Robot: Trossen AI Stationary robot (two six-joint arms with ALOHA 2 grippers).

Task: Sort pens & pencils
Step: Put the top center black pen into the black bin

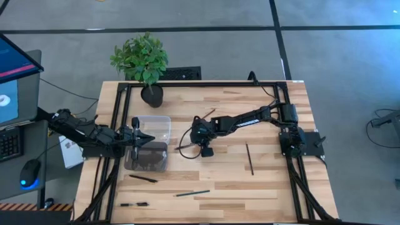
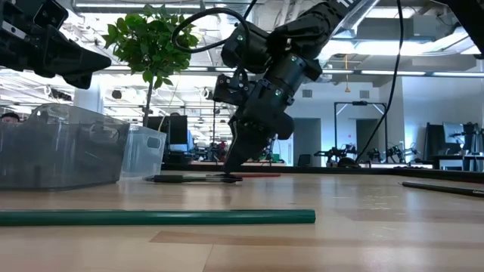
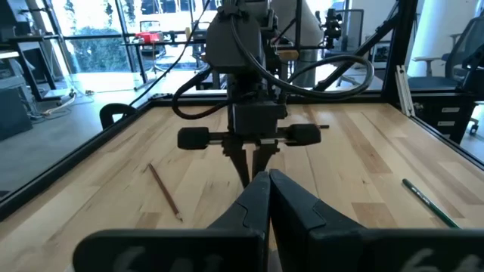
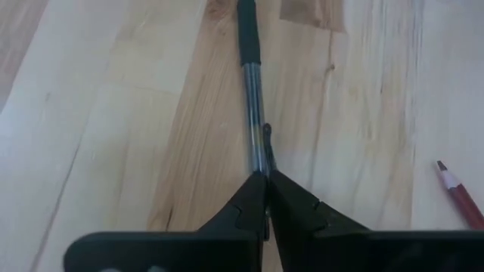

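A slim clear-barrelled pen (image 4: pixel 253 83) with black rubbery grip lies on pale planked wood table (image 4: pixel 113 113), pinched by the right gripper (image 4: pixel 266 198); left gripper (image 3: pixel 268 198) closed.

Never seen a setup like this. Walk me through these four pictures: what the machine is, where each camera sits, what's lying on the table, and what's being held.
It is a robot with two dark arms at a wooden table, each ending in a two-finger gripper. One picture looks straight down from above, one looks level across the tabletop, and two come from cameras on the arms' wrists.

The right gripper is down at mid-table, its fingers pinched on a clear-barrelled pen that lies on the wood. The left gripper is shut and empty, over two clear plastic bins.

Loose on the table lie a green pencil, a dark pencil and two more dark pens near the front. A potted plant stands at the back.
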